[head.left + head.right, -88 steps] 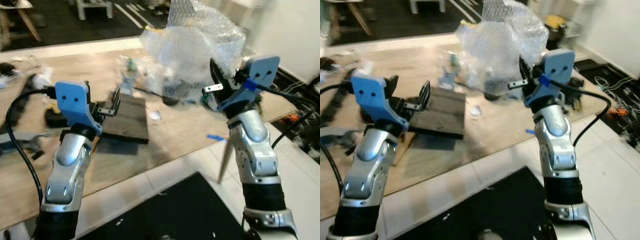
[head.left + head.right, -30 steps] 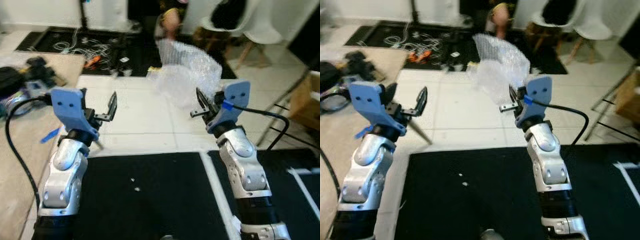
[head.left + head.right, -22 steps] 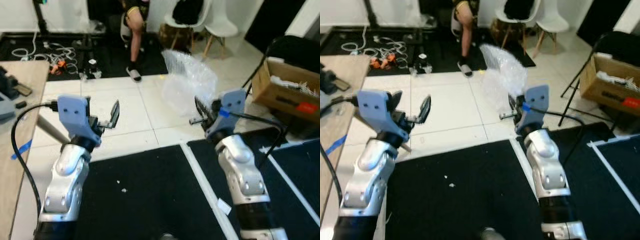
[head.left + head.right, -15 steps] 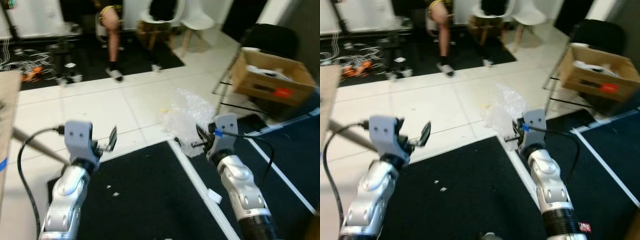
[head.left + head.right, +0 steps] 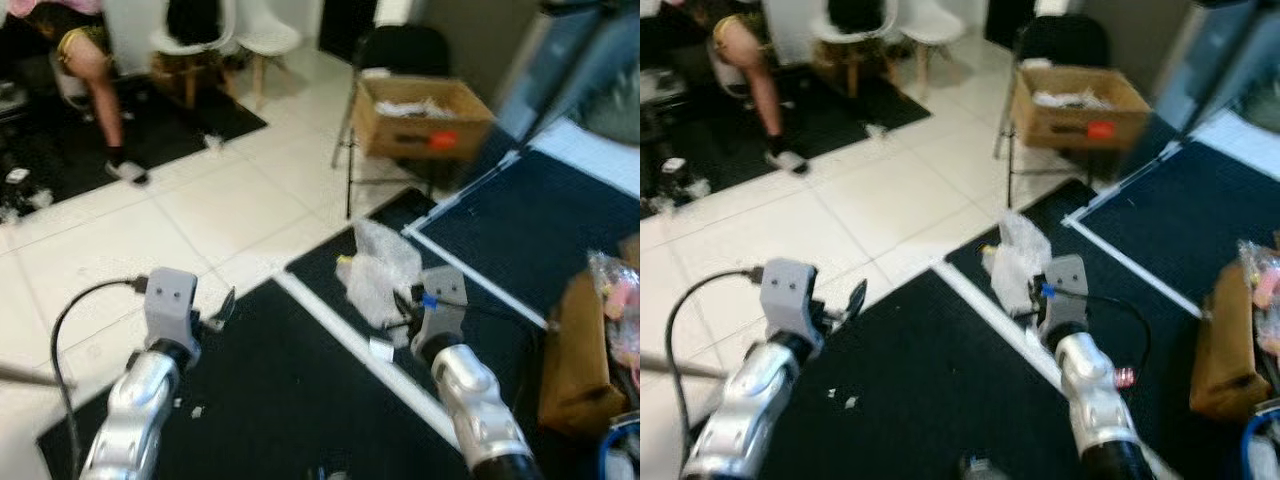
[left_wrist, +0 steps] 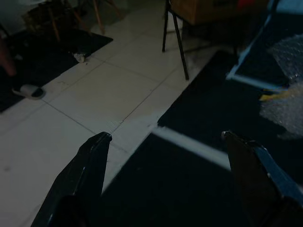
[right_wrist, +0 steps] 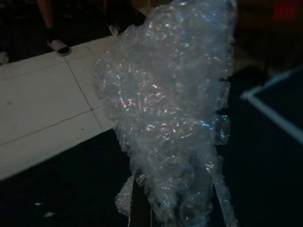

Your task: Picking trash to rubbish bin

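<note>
Bubble wrap (image 7: 170,109), crinkled, glossy and clear, bunches upward from the clamped right pincer (image 5: 405,318); left pincer (image 6: 165,142) spread wide.

Head views are evenly lit but motion-blurred, softest at the edges; both wrist views are dim.

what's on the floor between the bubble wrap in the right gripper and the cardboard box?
In the left eye view: dark mat, a white floor strip and the chair legs between bubble wrap and cardboard box.
</note>
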`<state>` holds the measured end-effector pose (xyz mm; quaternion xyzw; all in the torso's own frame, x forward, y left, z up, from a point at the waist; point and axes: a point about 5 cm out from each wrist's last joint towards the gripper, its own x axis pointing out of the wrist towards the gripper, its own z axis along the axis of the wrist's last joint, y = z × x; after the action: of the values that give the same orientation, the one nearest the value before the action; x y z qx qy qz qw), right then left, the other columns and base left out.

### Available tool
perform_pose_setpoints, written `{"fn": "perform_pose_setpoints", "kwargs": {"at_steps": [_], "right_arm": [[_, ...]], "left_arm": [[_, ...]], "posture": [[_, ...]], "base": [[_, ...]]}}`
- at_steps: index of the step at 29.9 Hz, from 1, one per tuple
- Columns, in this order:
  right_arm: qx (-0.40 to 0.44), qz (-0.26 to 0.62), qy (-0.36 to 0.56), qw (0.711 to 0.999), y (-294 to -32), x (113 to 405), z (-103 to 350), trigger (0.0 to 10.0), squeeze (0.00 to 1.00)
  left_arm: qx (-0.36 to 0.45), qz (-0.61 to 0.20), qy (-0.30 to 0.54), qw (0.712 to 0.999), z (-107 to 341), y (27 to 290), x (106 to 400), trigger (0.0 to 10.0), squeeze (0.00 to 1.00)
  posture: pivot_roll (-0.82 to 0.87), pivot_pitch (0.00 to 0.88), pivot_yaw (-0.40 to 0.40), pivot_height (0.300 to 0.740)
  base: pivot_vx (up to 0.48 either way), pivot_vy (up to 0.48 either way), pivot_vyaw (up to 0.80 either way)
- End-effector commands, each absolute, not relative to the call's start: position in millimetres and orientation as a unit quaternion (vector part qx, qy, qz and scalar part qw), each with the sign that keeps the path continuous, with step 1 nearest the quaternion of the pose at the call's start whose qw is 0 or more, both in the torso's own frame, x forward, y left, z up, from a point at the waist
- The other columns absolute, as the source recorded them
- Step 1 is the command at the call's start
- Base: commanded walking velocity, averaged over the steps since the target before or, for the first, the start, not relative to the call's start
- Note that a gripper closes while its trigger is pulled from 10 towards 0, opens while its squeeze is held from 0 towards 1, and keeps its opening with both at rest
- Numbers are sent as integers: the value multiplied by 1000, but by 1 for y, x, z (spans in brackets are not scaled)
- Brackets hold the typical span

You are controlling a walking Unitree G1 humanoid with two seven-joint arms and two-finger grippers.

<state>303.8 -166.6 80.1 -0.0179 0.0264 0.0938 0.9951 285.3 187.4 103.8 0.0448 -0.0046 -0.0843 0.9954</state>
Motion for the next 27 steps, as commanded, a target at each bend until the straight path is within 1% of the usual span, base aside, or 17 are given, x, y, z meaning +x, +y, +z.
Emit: {"fn": "perform_pose_setpoints", "kwargs": {"at_steps": [1,5,11,15,18,19,21,27], "right_arm": [[-14,82,39,996,-171,297,70,10000,0],[-13,82,41,996,-171,292,65,10000,0],[-13,79,40,996,-172,290,62,10000,0],[-14,80,41,996,-172,290,61,10000,0],[-10,85,43,995,-170,291,60,10000,0],[2,86,49,995,-170,291,58,10000,0],[41,88,63,993,-168,290,52,10000,0],[47,93,75,992,-167,291,47,10000,0]], "left_arm": [[53,-90,2,995,101,190,286,10000,0],[51,-89,7,995,98,191,287,10000,0],[42,-79,6,996,96,193,287,10000,0],[38,-75,3,996,96,195,288,10000,0],[19,-65,2,998,96,197,289,10000,0],[13,-62,-1,998,96,197,288,10000,0],[4,-53,-7,999,97,198,288,10000,0],[-6,-32,-2,999,93,199,284,10000,0]], "posture": [[58,127,101,740],[58,130,115,740],[62,132,115,740],[64,129,111,740],[62,130,106,740],[57,128,89,740],[64,124,76,740],[62,118,44,740]], "base": [[0,0,-800],[0,0,-800],[0,0,-800],[0,0,-800],[0,0,-800],[0,0,-644],[0,0,0],[0,0,0]]}}
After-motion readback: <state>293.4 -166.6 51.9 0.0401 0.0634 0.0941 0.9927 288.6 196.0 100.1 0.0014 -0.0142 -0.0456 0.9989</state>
